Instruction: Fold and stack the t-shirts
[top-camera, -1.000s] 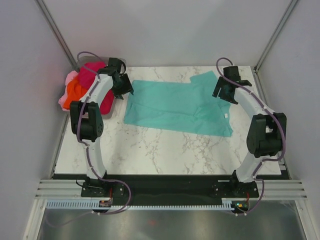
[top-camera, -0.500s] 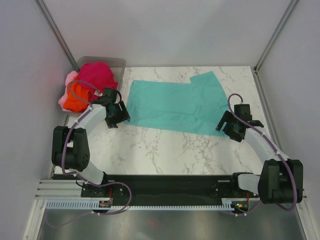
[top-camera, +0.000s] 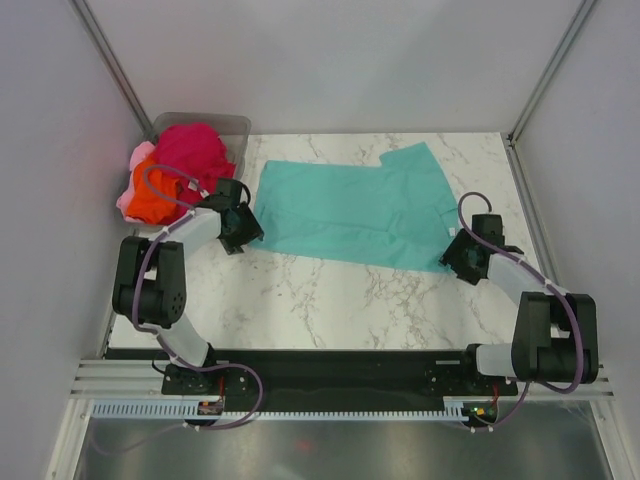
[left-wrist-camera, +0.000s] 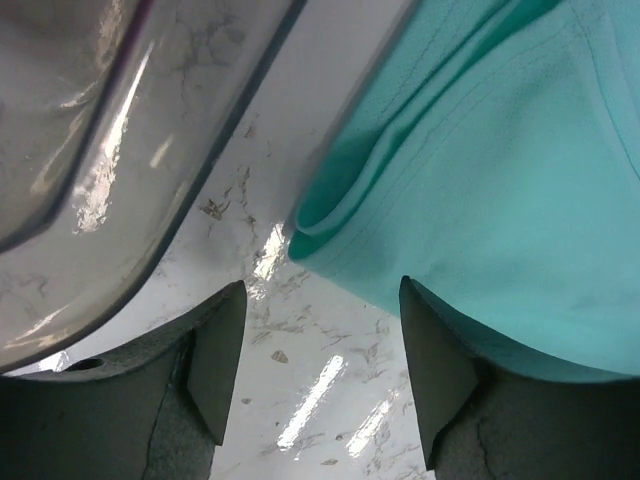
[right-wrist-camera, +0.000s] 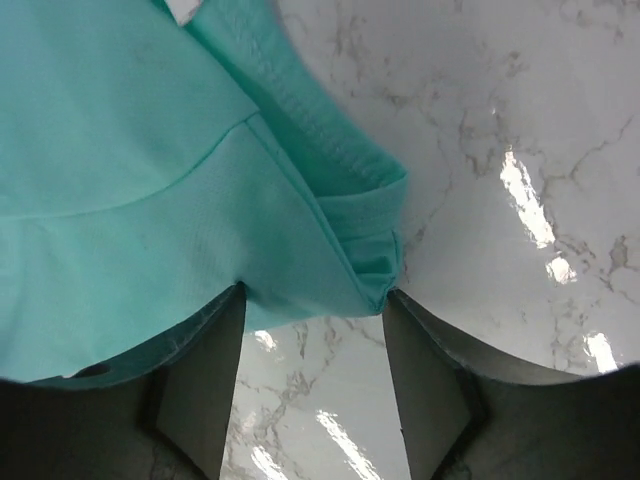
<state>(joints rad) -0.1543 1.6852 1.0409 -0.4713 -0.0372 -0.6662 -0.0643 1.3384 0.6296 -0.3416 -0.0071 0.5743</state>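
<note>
So it's next-fold setup: left fingers (left-wrist-camera: 215, 360) and right fingers (right-wrist-camera: 200, 380) sit spread wide at the teal t-shirt (top-camera: 350, 215)'s near corners. Next they'd need to pinch the hem.

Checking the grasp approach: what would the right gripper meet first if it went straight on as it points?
Likely the hemmed corner of the teal t-shirt, which sits between the fingers of the open right gripper; the marble table lies right under it.

Teal t-shirt (top-camera: 350, 210) partly folded, center-far. Red t-shirt (top-camera: 192, 148), orange t-shirt (top-camera: 150, 190) & pink t-shirt (top-camera: 140, 156) crumpled in one heap far left, red on top.
</note>
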